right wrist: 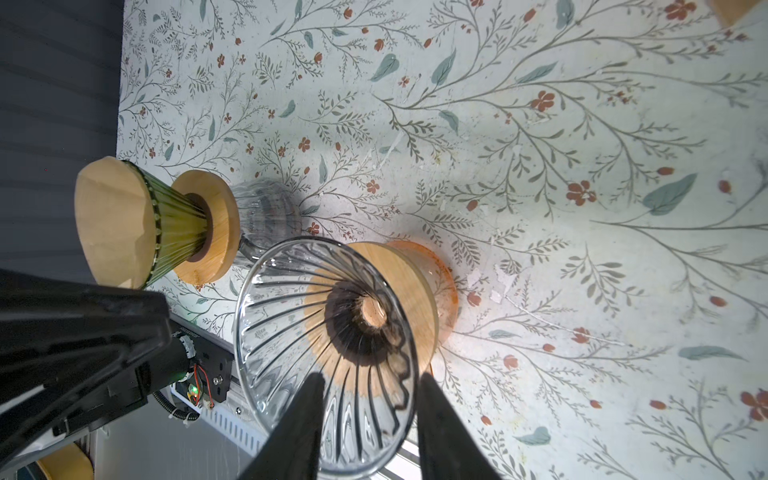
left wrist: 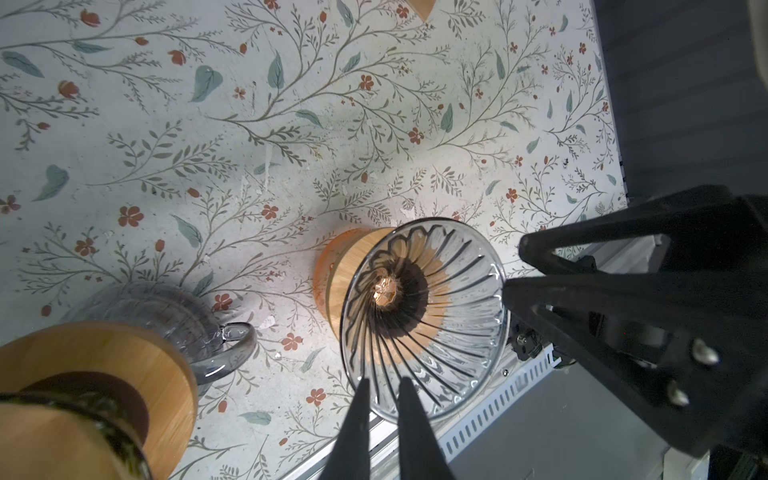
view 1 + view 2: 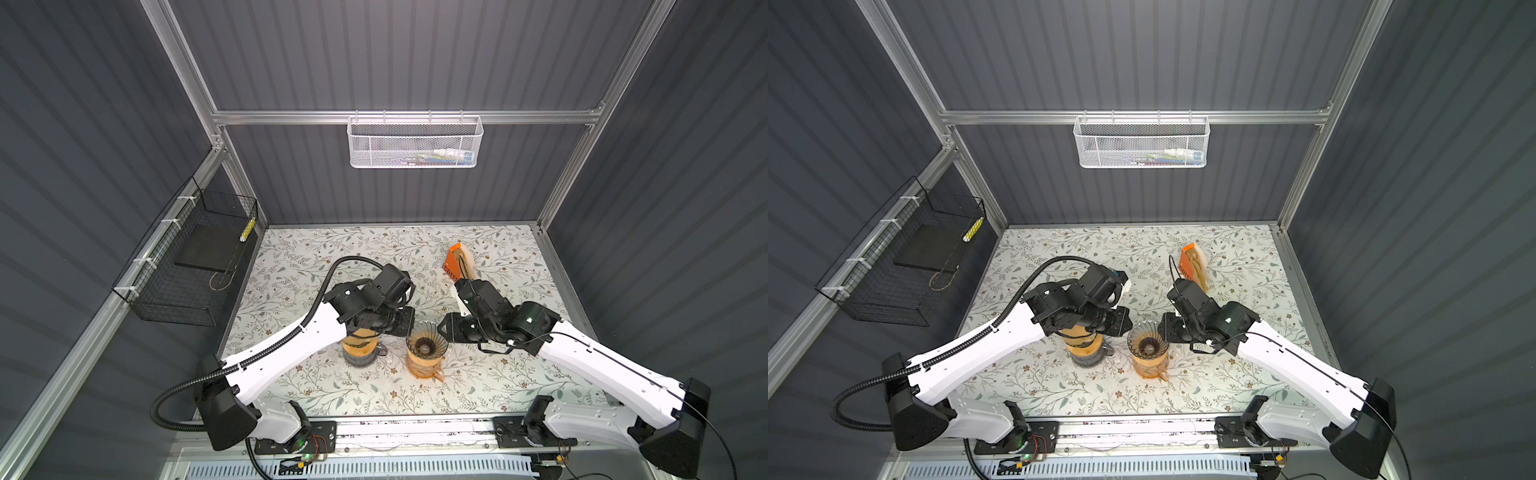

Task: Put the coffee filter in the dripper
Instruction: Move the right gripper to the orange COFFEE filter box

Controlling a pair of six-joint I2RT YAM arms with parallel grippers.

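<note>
**Item 1, left arm [image 3: 286, 349].** My white forearm slants from the near rail toward the middle of the table [image 3: 332, 257]. The wrist is bent over, so the left gripper [image 2: 384, 380] points down and inward. Its fingers stand a narrow slit apart with nothing pinched. Their tips are at the rim of the clear dripper [image 2: 457, 299]; I cannot tell whether they touch it.

**Item 2, right arm [image 3: 602, 365].** It is set the opposite way, with the wrist folded down. The right gripper [image 1: 370, 380] is partly open and holds nothing. The same rim lies just ahead of its tips.

**Item 3, clear dripper.** It stands upright on a wooden collar over an amber carafe [image 1: 449, 286], between my two grippers.

**Item 4, coffee filter [image 1: 112, 224].** Tan paper, seated in the green dripper [image 1: 178, 224] and standing above its rim. It is under my left wrist, atop a grey glass carafe [image 2: 166, 303].

**Item 5, orange holder [image 3: 451, 266].** It holds more tan filters and sits beyond my right wrist.
</note>
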